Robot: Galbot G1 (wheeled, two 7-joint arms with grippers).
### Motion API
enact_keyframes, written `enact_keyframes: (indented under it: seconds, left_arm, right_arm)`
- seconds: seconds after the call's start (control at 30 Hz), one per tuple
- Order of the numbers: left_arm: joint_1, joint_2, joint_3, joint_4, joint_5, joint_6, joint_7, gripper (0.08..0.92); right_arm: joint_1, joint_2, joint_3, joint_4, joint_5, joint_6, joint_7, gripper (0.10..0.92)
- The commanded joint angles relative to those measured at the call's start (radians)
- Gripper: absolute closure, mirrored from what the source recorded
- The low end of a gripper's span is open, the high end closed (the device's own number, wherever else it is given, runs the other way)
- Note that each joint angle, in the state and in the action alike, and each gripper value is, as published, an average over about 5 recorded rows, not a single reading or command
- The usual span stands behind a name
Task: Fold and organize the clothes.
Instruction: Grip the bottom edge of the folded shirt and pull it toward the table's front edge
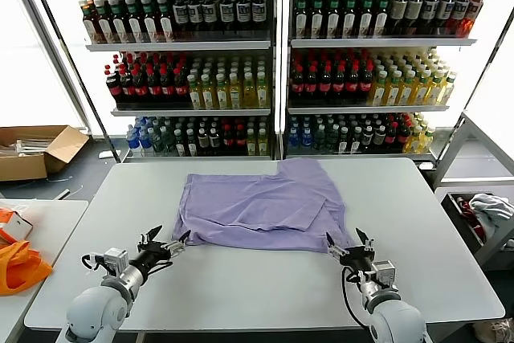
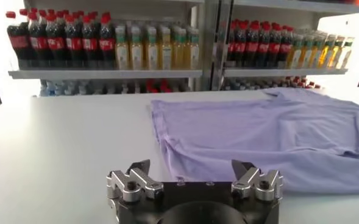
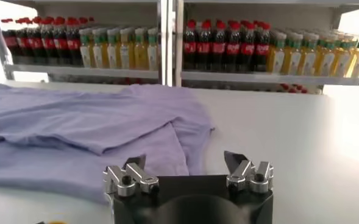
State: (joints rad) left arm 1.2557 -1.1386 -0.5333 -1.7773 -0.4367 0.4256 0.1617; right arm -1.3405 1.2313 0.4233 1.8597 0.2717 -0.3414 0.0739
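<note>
Evidently both empty grippers stand spread at the T-shirt's (image 1: 261, 206) near hem, the left gripper (image 1: 167, 245) at seven o'clock of it and the right gripper (image 1: 347, 244) at five, because the garment lies mid-table (image 1: 434, 222), partly folded, awaiting another fold.

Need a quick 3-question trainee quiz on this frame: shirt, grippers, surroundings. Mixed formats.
1. True or false: the left gripper is clamped on the T-shirt.
2. Multiple choice: where does the right gripper sit? A) above the shelves B) at the shirt's near right corner, jaws open C) inside the cardboard box
3. Fill in: the item at the head view's left edge, on the side table, is coloured ____.

Key:
1. False: its jaws stand open at the shirt's near left corner, holding nothing.
2. B
3. Orange: the orange fabric.
</note>
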Motion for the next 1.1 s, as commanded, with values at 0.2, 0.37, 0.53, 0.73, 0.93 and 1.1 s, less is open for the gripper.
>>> enact_keyframes:
  seconds: [0.2, 0.37, 0.53, 0.73, 0.93, 1.1]
  left_arm:
    - [0.021, -0.012, 0.006, 0.029, -0.031, -0.002, -0.004, 0.313]
    - [0.02, -0.015, 0.009, 0.025, -0.038, -0.006, -0.001, 0.46]
    - [0.018, -0.013, 0.013, 0.018, -0.045, -0.009, 0.003, 0.607]
    - [0.026, -0.01, 0.007, 0.01, -0.045, -0.013, -0.005, 0.781]
    - [0.116, -0.002, -0.038, -0.079, -0.044, -0.007, -0.006, 0.904]
    - [0.269, -0.026, -0.096, -0.199, -0.044, 0.004, -0.004, 0.912]
  right_arm:
    - [-0.038, 0.001, -0.002, 0.022, -0.018, -0.027, 0.028, 0.555]
    - [-0.043, -0.003, -0.001, 0.021, -0.017, -0.024, 0.025, 0.702]
    - [-0.044, -0.006, 0.001, 0.025, -0.014, -0.021, 0.016, 0.84]
    - [-0.047, -0.011, 0.002, 0.037, -0.009, -0.008, -0.002, 0.912]
    - [-0.095, -0.031, 0.0, 0.114, -0.005, -0.006, -0.027, 0.912]
    - [-0.18, -0.049, 0.005, 0.206, -0.004, -0.007, -0.031, 0.912]
